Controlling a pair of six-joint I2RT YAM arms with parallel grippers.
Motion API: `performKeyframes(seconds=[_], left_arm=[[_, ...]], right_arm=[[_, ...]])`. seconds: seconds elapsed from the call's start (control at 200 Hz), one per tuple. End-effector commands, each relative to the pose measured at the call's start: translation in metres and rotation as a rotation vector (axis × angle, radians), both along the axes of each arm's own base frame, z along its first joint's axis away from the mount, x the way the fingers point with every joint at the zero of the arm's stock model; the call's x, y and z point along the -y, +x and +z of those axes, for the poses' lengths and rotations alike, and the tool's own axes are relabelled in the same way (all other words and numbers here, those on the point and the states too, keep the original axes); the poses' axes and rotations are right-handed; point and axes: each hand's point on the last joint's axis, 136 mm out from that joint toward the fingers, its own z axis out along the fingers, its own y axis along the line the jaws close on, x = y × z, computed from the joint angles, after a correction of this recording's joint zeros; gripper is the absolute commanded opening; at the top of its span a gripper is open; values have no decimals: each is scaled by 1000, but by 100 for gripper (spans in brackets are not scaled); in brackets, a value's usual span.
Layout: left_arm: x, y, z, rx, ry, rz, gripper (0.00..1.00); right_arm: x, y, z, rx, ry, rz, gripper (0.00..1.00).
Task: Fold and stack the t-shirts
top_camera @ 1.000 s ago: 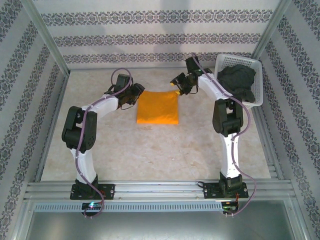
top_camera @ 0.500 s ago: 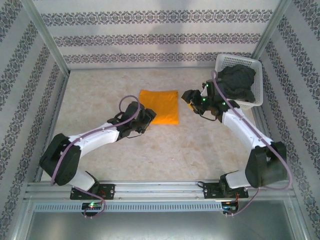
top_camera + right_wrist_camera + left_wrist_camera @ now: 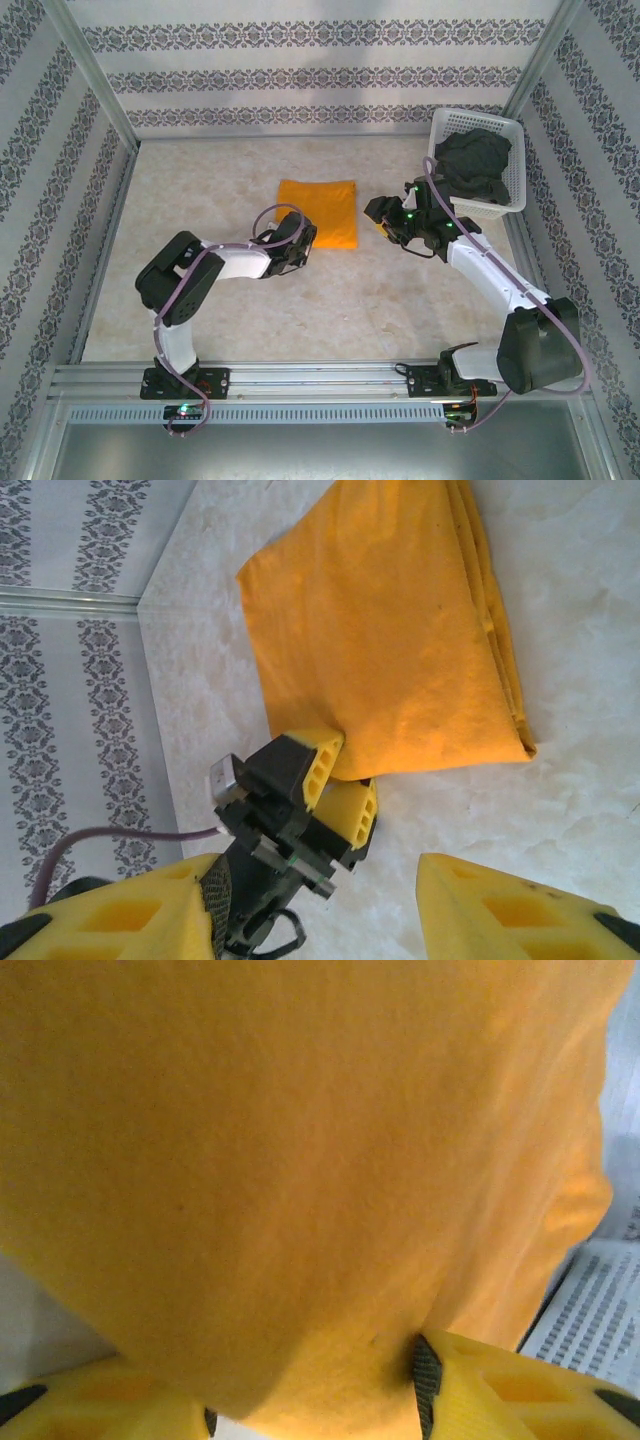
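Note:
The bright orange-yellow t-shirt [image 3: 320, 208] lies folded into a rectangle at the middle of the table. My left gripper [image 3: 303, 243] is at its near left corner, with one finger above and one below the cloth. It is closing on that corner [image 3: 335, 785]. In the left wrist view the orange cloth [image 3: 300, 1160] bulges between the fingers [image 3: 470, 1390]. My right gripper [image 3: 383, 215] hovers open just off the shirt's right edge, its fingers [image 3: 520, 910] wide apart around nothing. The dark charcoal t-shirt [image 3: 475, 165] lies crumpled in the basket.
The white lattice basket [image 3: 510, 125] stands at the back right corner against the patterned wall. Bare marbled tabletop [image 3: 350, 300] stretches in front of the shirt. The right arm's elbow sits near the front right rail.
A second ago both grippers were at the shirt's far corners; now the left is at its near side and the right just off its right edge. The left gripper has closed in on the near left corner. The shirt has not shifted.

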Motion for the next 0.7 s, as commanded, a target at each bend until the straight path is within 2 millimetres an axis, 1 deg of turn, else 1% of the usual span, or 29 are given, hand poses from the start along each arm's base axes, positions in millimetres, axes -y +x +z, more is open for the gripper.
performKeyframes(seconds=[0.0, 0.05, 0.09, 0.13, 0.15, 0.21, 0.295, 0.33, 0.415, 0.445, 0.47, 0.53, 0.694], left_arm=[[3, 31, 3, 64, -55, 84, 47], [5, 37, -1, 61, -68, 87, 38], [3, 41, -3, 63, -70, 96, 24], [-3, 43, -2, 63, -65, 116, 6], [-7, 44, -2, 64, -64, 128, 0], [-26, 48, 3, 76, -53, 161, 0], [-66, 53, 9, 86, -27, 201, 0], [-85, 54, 8, 83, -12, 212, 0], [-134, 55, 15, 96, 26, 229, 0], [-150, 53, 13, 89, 39, 234, 0], [-168, 54, 13, 89, 47, 248, 0], [-204, 53, 12, 97, 62, 269, 0], [-292, 59, 9, 124, 98, 310, 0]], right_arm=[[1, -9, 3, 10, 0, 24, 53], [1, -10, 2, 4, -1, 22, 53], [2, -12, 0, -5, -2, 20, 52], [3, -12, 1, -5, -4, 18, 52], [3, -12, 2, -2, -5, 16, 52], [5, -12, 4, 1, -13, 13, 52], [7, -11, 6, 8, -27, 9, 52], [8, -11, 7, 13, -33, 12, 52], [9, -12, 8, 18, -43, 17, 51], [9, -12, 8, 19, -43, 19, 51], [9, -12, 8, 19, -43, 19, 51], [9, -11, 8, 23, -44, 23, 51], [7, -11, 5, 20, -38, 34, 51]])
